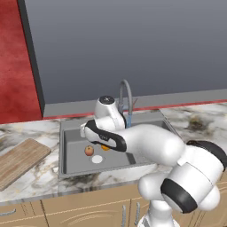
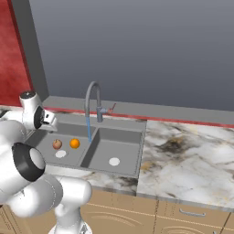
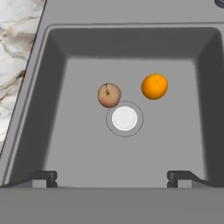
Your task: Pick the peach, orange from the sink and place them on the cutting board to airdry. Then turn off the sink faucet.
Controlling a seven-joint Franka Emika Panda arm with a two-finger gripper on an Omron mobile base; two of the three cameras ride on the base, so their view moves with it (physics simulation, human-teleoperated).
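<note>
A: One marbled surface [image 2: 192,155] carries one grey sink [image 1: 66,128] with two basins, each with a round white drain. What lies beside the sink?

B: One wooden cutting board [image 1: 20,162], close beside the sink on the surface and bare. One sink faucet [image 2: 93,103] stands at the sink's back rim between the basins, and a blue stream falls from its spout into the sink.

A: What is in the sink?

B: Two fruits, both in the basin nearer the cutting board: one peach [image 3: 109,95] touching the rim of that basin's drain [image 3: 124,118], and one orange [image 3: 154,86] just beside the peach, apart from it. The other basin holds its drain alone.

A: Anything in the way?

B: In the left base view the white arm [image 1: 150,144] crosses over the sink and covers most of the orange. The gripper [image 3: 113,177] hangs above the fruit basin, its fingers spread wide with nothing between them.
</note>
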